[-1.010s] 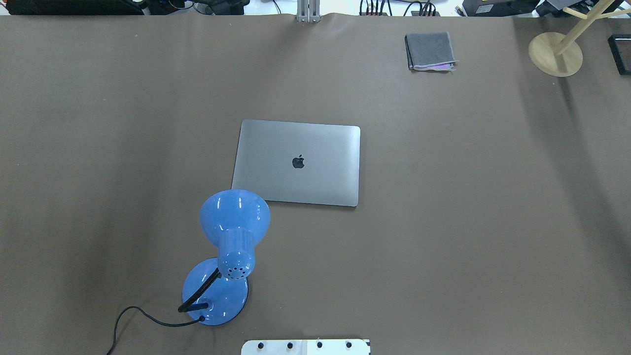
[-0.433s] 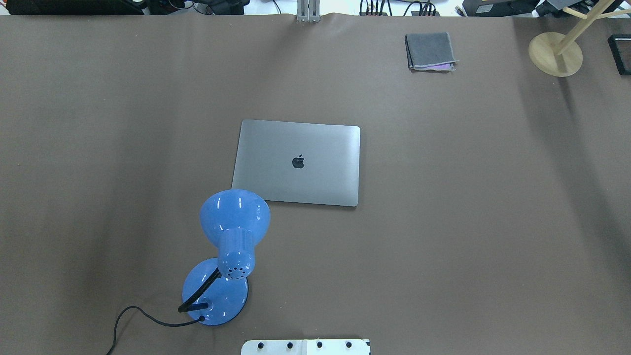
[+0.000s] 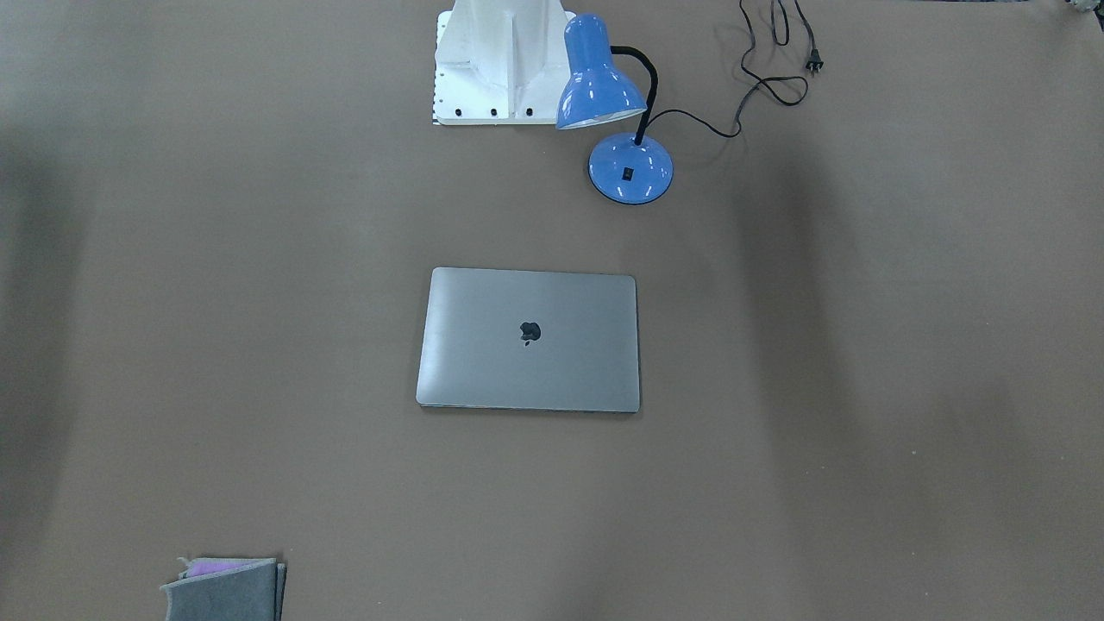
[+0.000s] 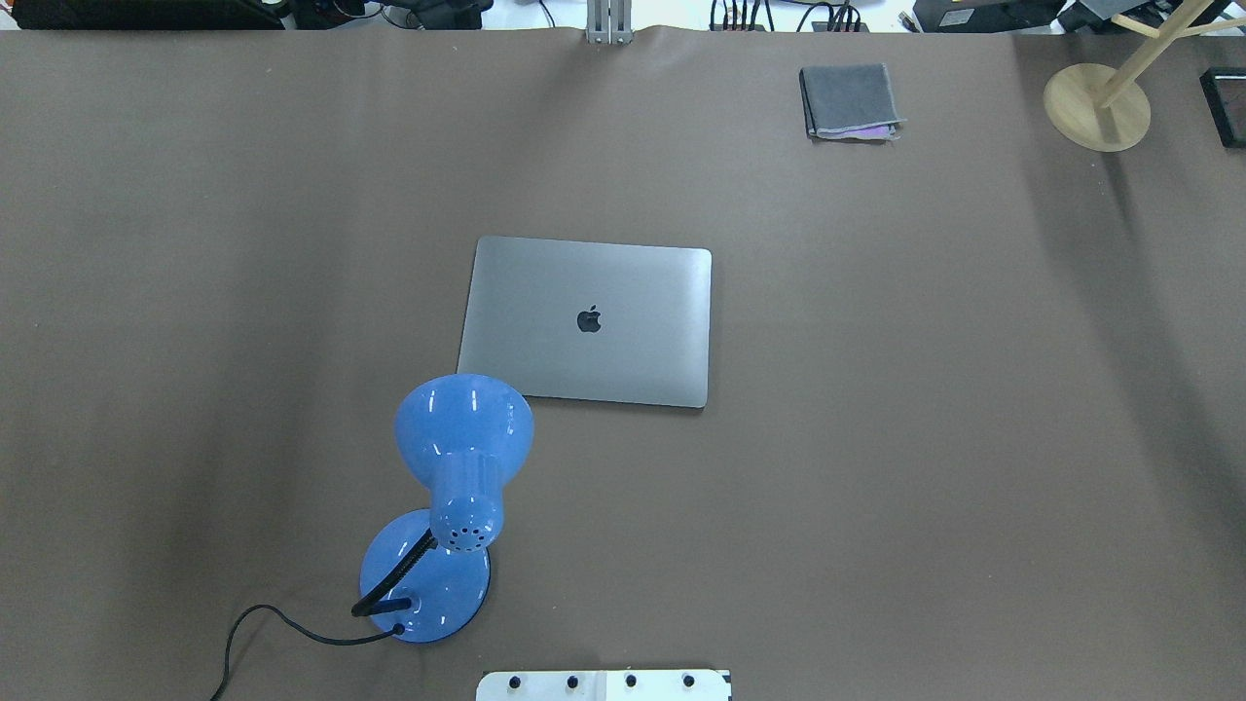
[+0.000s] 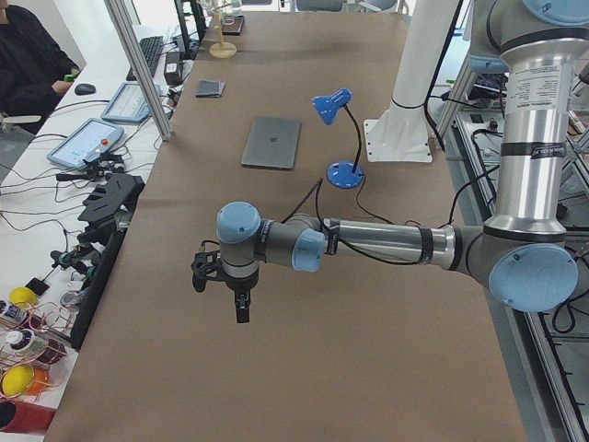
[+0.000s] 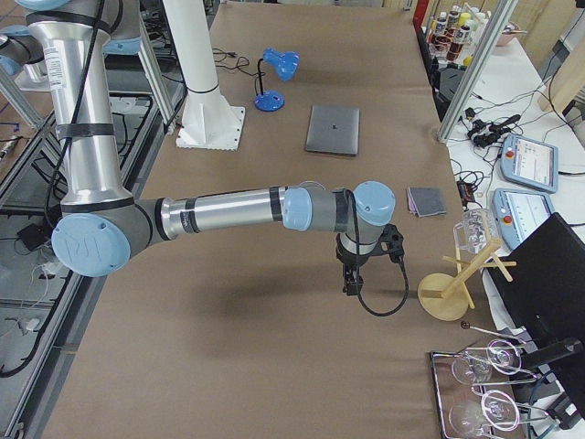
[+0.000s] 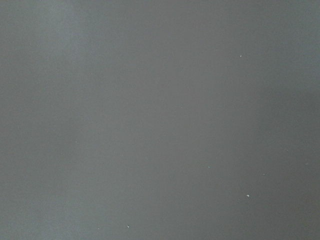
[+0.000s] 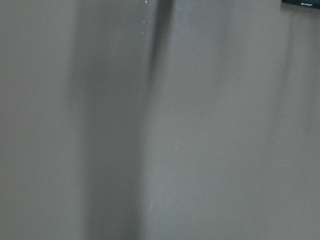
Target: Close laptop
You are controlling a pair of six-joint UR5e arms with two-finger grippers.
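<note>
left gripper (image 5: 242,313): shows only in the side view, hanging over bare table (image 4: 925,409) at the robot's left end. Can't tell whether the fingers are apart or together. Nothing seen in them; its wrist cam shows only brown table cover.
right gripper (image 6: 350,285): same story at the robot's right end. Only the side view shows it, so finger state can't be told. It hovers over bare cover near the wooden stand (image 6: 446,294).
distance to target: both grippers are well apart from the laptop (image 4: 587,321), and neither arm enters the overhead view.
laptop position: mid-table, lying flat with the lid down on the base and the apple logo facing up. No screen or keys are visible in any view.
neighbours: blue desk lamp (image 4: 458,458) on the robot's side, its shade overlapping the laptop's near left corner in the overhead view. Whether they touch can't be told. Folded grey cloth (image 4: 850,100) sits far off at the back right.
done: the lid looks fully shut, so I judge the task complete.
left: nothing on the laptop; at most the arms go to park.
change vs earlier overhead frames: none seen. Laptop, lamp, cloth and stand are in the same spots, and no arm was in that view then either.
</note>
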